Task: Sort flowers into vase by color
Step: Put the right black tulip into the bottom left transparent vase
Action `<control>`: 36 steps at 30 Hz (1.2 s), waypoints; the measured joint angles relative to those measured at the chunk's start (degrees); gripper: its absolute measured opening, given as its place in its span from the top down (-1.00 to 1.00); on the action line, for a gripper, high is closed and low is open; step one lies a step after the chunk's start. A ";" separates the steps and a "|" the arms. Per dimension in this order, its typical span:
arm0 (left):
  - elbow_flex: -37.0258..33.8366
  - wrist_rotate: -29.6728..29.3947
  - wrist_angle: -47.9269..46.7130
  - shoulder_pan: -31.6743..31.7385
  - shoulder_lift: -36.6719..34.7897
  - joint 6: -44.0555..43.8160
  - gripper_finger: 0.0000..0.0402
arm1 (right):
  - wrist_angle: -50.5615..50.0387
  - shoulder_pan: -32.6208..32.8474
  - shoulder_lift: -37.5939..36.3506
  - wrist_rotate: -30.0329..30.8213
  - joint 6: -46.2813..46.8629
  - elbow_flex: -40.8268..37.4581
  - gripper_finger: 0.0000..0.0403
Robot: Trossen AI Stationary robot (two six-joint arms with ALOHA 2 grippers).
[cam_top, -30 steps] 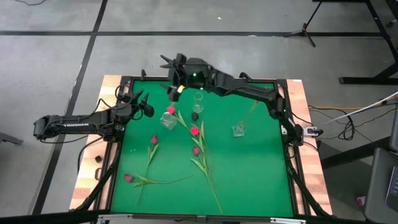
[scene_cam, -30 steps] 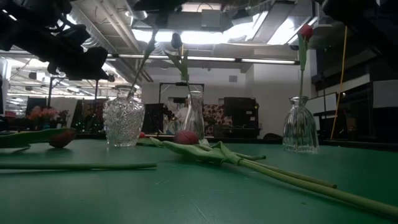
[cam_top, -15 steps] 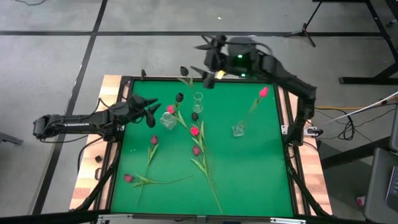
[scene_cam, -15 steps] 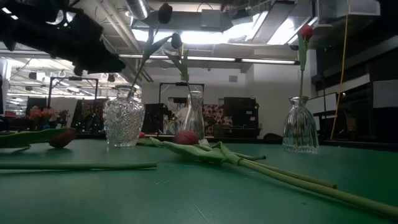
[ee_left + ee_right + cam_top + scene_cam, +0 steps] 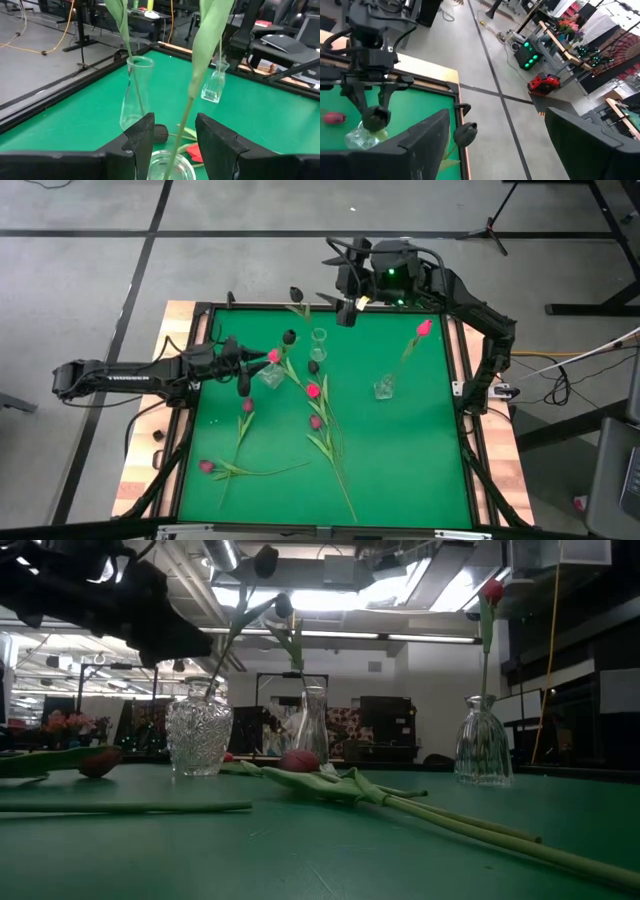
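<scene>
Left end effector (image 5: 172, 142), fingers part-open around a green flower stem (image 5: 187, 107) without gripping, hovers directly above a cut-glass vase (image 5: 270, 375). Right end effector (image 5: 345, 305), wide open and empty, hangs beyond the worktop (image 5: 400, 450).

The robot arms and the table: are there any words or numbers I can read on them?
"TROSSEN": white letters along the left arm, seen from above, small but just readable.
Nothing else can be read: no words or numbers show on the right arm, the green table or the glass vases.
</scene>
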 joint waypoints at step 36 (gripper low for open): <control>0.01 -12.16 21.14 0.00 2.89 -13.85 0.30 | -35.60 0.00 -30.82 -21.98 6.39 -9.95 -0.61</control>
